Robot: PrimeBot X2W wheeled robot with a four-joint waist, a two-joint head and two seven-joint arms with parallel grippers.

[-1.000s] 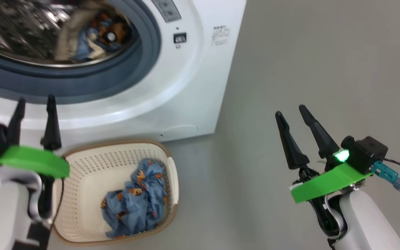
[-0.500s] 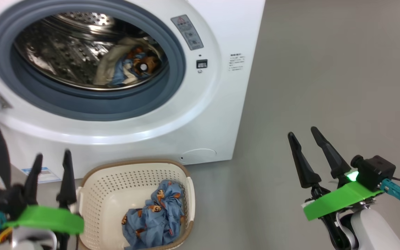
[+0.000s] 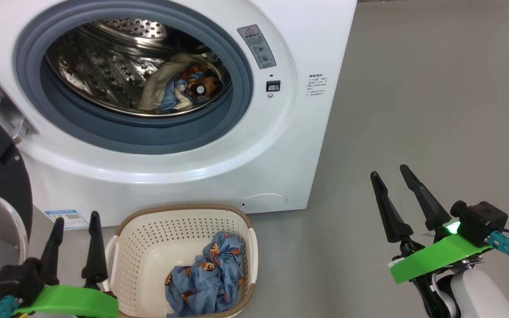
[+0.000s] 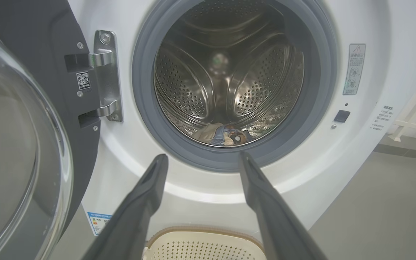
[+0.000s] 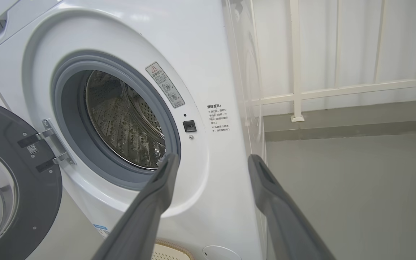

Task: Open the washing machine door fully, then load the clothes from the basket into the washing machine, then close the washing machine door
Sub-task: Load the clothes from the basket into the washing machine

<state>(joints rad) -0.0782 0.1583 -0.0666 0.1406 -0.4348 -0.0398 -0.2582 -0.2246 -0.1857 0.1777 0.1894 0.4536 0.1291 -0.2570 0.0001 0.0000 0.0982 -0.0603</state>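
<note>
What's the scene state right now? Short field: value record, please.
washing machine door: swung open, at the left in the head view
washing machine: drum exposed
clothes: cream and blue printed pieces lying in the drum
basket: on the floor in front of the machine
blue printed garment: in the basket, not yet loaded
left pincer: open, empty, by the basket's left side
right pincer: open, empty, over bare floor

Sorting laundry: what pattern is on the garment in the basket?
The garment is light blue with orange-brown cartoon animals; best in head view.
</note>
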